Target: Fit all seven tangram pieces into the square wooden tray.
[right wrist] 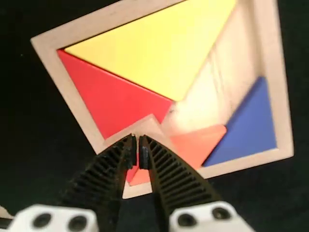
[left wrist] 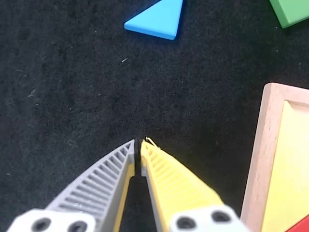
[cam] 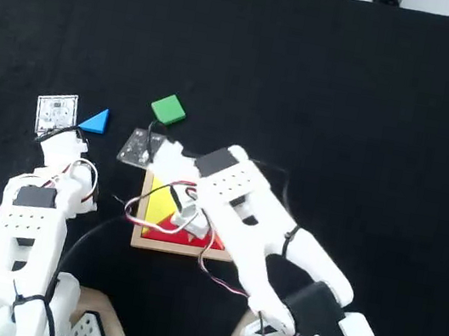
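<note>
The square wooden tray (right wrist: 72, 29) holds a large yellow triangle (right wrist: 159, 43), a large red triangle (right wrist: 116, 101), a blue triangle (right wrist: 251, 121) and an orange piece (right wrist: 198, 144); bare wood (right wrist: 217, 77) shows between them. My right gripper (right wrist: 135, 141) is shut, its black tips just above the tray's near corner, over the orange piece. In the high view that arm covers most of the tray (cam: 139, 240). A blue triangle (left wrist: 157, 19) and a green square (left wrist: 292, 9) lie on the cloth beyond the tray. My left gripper (left wrist: 139, 143) is shut and empty above the cloth, left of the tray (left wrist: 258, 154).
Black cloth covers the table. In the high view the blue triangle (cam: 94, 120) lies just beyond the left gripper (cam: 64, 139) and the green square (cam: 168, 110) sits farther back. The far and right parts of the cloth are open.
</note>
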Motion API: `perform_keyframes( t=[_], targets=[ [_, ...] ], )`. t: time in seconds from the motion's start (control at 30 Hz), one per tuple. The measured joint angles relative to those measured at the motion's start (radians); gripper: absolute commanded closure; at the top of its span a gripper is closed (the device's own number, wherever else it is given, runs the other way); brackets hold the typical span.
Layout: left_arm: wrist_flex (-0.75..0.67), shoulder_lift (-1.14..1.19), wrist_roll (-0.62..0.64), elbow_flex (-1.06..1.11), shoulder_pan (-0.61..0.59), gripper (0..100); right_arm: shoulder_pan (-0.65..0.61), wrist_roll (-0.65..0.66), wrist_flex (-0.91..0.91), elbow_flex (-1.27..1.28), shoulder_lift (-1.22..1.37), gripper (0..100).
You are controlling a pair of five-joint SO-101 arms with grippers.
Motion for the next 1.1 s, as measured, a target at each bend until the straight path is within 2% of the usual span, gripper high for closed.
perform_keyframes(
  t=[0.77,1.1],
  targets=[
    [0.000,0.000,0.000,0.000,0.000,97,0.028,0.000,0.006,-0.044,0.078,98.8],
    [0.000,0.000,0.000,0.000,0.000,97,0.044,0.074,-0.002,-0.055,0.087,98.8]
  ],
)
